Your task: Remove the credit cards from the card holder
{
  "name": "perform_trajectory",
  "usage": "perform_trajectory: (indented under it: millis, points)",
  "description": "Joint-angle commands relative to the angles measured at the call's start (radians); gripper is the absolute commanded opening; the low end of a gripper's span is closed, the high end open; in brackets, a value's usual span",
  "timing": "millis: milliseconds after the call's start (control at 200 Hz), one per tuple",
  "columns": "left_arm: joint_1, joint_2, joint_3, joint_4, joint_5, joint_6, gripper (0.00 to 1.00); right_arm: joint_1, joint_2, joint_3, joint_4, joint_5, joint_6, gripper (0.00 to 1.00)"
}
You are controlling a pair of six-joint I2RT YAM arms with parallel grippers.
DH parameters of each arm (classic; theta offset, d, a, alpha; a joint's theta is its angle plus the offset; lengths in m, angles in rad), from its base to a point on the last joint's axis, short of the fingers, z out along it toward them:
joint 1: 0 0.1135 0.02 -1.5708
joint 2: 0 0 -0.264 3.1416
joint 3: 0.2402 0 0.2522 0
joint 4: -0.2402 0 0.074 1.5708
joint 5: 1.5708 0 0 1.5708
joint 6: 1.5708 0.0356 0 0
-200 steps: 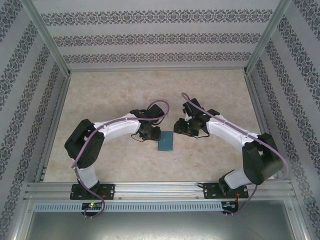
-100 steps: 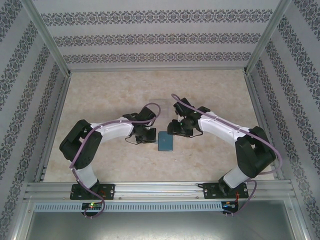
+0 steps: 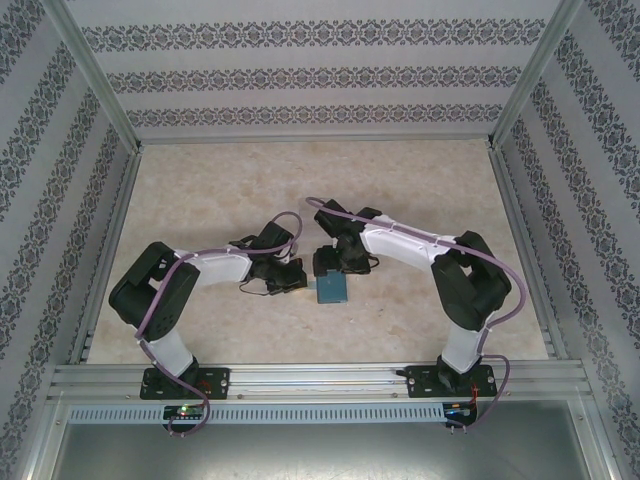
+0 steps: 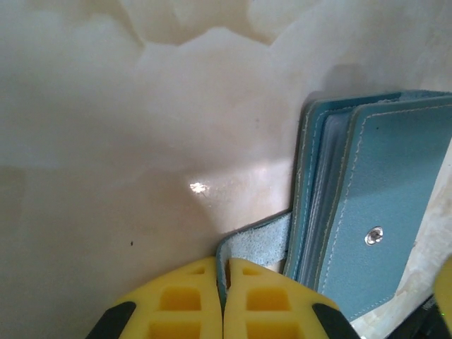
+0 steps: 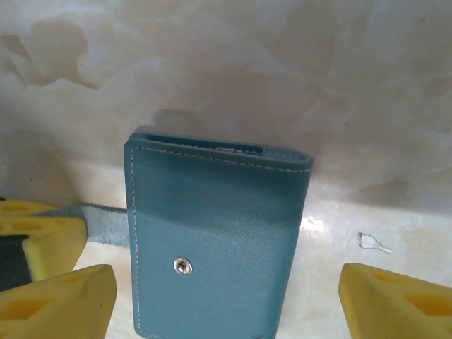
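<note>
- Card holder [image 3: 331, 289]: teal, folded shut and lying flat on the marbled table [image 3: 200, 180], between the two arm tips in the top view.
- Left gripper [image 4: 222, 296]: yellow fingertips pressed together on the card holder's closure tab [image 4: 254, 244]. The tab sticks out from the holder's left long edge and is pinched at its free end.
- In the top view, the left gripper [image 3: 296, 282] sits just beside the holder's left edge.
- Right gripper [image 5: 226, 304]: jaws spread wide, one yellow finger [image 5: 70, 296] on each side of the card holder [image 5: 219, 233]. Neither finger touches it in the right wrist view.
- In the top view, the right gripper [image 3: 335, 265] is over the holder's far end.
- Snap stud [image 5: 183, 265]: silver, on the top cover of the holder, bare, with the tab pulled off to the side of it.
- Layered edges [image 4: 328, 176]: pale sheets visible between the holder's covers along the open side. Cannot tell whether they are cards or pockets.
- Credit cards: none lying on the table around the holder.
</note>
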Motion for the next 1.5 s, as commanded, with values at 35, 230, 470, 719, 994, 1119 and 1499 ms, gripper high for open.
perform_trajectory:
  millis: [35, 230, 470, 719, 994, 1119, 1499]
  points:
    - [0.017, -0.010, -0.038, 0.069, 0.043, -0.026, 0.02, 0.017, 0.045, 0.071, -0.069, 0.079, -0.008, 0.88]
    - [0.026, 0.000, -0.061, 0.102, 0.066, -0.031, 0.01, 0.017, 0.124, 0.154, -0.108, 0.112, 0.057, 0.90]
    - [0.033, 0.006, -0.090, 0.125, 0.079, -0.034, 0.01, 0.018, 0.183, 0.178, -0.096, 0.109, 0.115, 0.90]
    - [0.040, 0.012, -0.094, 0.126, 0.091, -0.029, 0.01, 0.018, 0.215, 0.182, -0.084, 0.109, 0.136, 0.90]
    - [0.044, 0.018, -0.093, 0.122, 0.087, -0.027, 0.01, 0.018, 0.183, 0.179, -0.092, 0.128, 0.137, 0.89]
    - [0.043, 0.020, -0.089, 0.113, 0.083, -0.026, 0.01, 0.017, 0.164, 0.176, -0.100, 0.134, 0.135, 0.88]
    - [0.044, 0.019, -0.089, 0.106, 0.079, -0.025, 0.00, 0.017, 0.111, 0.162, -0.117, 0.149, 0.131, 0.85]
